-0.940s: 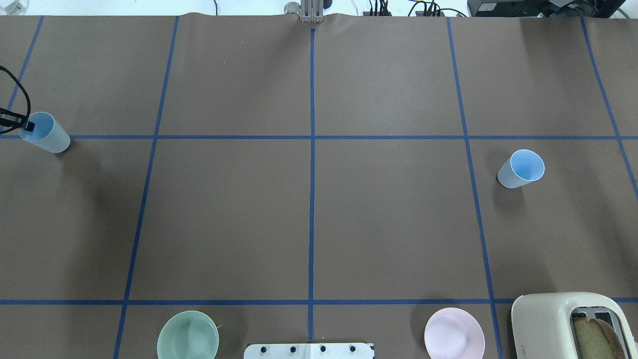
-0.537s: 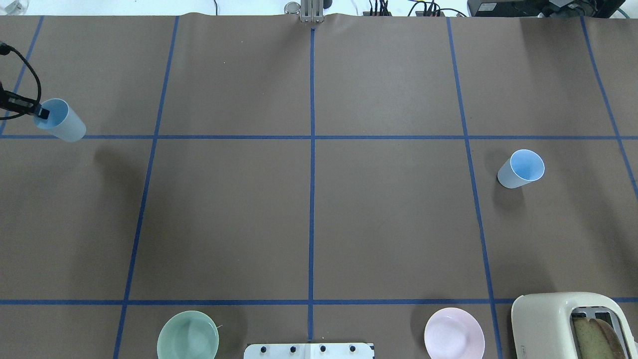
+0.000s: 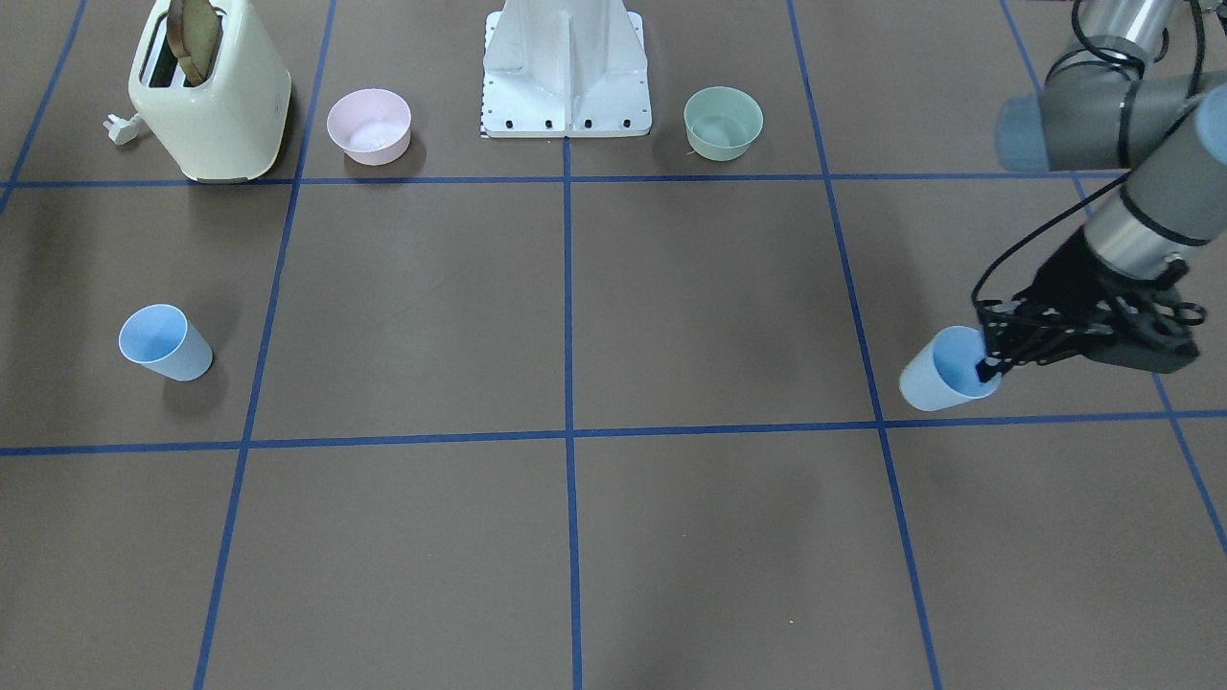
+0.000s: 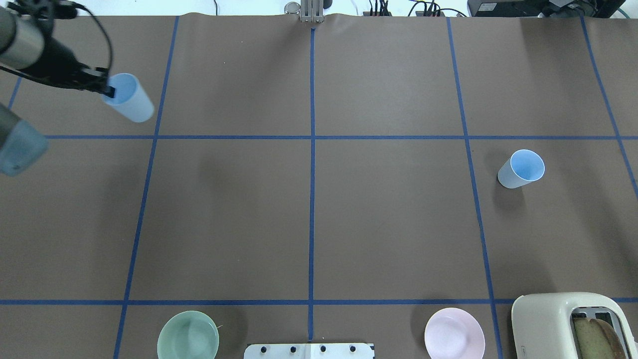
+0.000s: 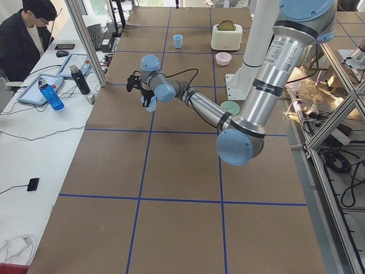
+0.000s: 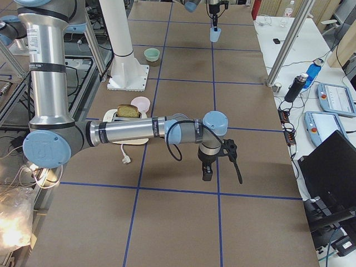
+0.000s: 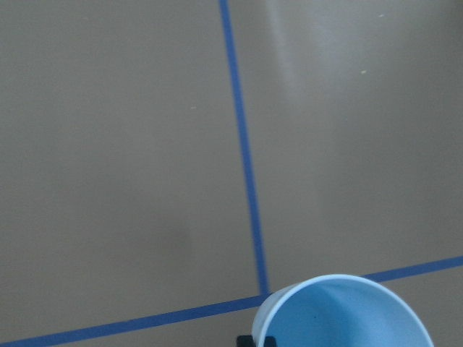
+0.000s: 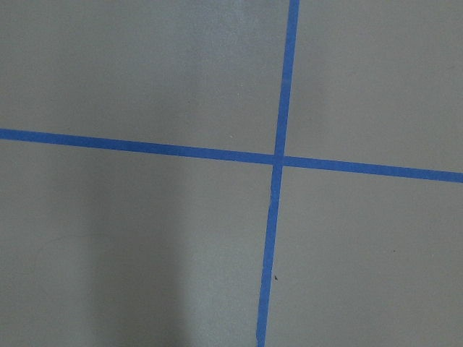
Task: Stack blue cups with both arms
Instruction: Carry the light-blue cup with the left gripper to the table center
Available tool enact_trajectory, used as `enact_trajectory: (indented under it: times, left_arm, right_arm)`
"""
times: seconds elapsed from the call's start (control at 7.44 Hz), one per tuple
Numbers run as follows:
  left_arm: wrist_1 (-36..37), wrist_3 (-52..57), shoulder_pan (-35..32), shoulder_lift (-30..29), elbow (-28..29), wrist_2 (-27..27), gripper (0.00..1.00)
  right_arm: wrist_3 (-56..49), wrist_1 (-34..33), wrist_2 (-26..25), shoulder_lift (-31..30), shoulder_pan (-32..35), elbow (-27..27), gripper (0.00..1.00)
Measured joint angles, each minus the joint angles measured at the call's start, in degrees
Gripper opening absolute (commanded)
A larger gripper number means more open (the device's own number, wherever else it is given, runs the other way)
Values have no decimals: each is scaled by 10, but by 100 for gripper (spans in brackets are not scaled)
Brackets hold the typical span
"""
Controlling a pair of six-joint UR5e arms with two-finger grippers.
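My left gripper is shut on the rim of one blue cup, one finger inside it, and holds it tilted above the table's far left. The gripper and the cup also show in the front view, and the cup in the left wrist view and left side view. The other blue cup stands upright on the right side, also visible in the front view. My right gripper hangs over bare table, far from both cups; I cannot tell whether it is open.
A cream toaster with bread, a pink bowl and a pale green bowl line the near edge beside the white pedestal base. A seated operator and bottles are at the side desk.
My left gripper has carried its cup to the right and farther from the robot, and higher off the table. The other cup has not moved.
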Motion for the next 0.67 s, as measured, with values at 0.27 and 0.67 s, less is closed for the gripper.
enact_trajectory:
  times: [0.27,0.67]
  left_arm:
    - [78,-113,124,-102,2,100,0]
    - [103,-171,243,-160,29,208,0]
  right_arm:
    - [0,0,1,-1,0,0,100]
    - [0,0,1,-2,0,1,100]
